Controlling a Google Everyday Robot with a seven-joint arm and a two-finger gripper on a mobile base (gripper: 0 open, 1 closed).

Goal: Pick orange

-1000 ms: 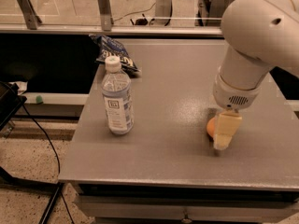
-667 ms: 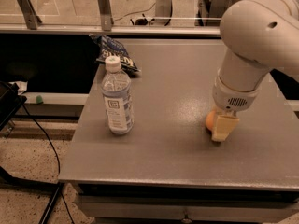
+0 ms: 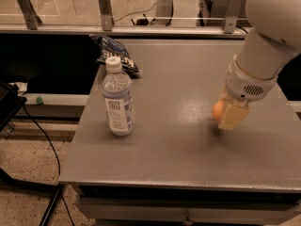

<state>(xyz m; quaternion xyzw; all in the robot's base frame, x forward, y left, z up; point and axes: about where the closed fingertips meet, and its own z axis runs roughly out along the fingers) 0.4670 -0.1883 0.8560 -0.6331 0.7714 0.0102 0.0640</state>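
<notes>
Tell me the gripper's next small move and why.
Probably a short straight lift. The gripper sits low over the table with the orange tucked against it, partly hidden; rising slightly would show whether the fruit comes along.

We take it for a robot test lab: glass railing (image 3: 104, 8) across the top, loose cables (image 3: 45, 136) lower left, gripper (image 3: 229, 118) clasping the orange (image 3: 217, 111) centre right.

Water bottle (image 3: 117, 102) stands upright near the left edge of the table (image 3: 178, 145); a chip bag (image 3: 115, 55) lies behind it (far corner). Right of the bottle, open tabletop runs to the gripper (image 3: 230, 117), low beside the orange (image 3: 217, 110).
</notes>
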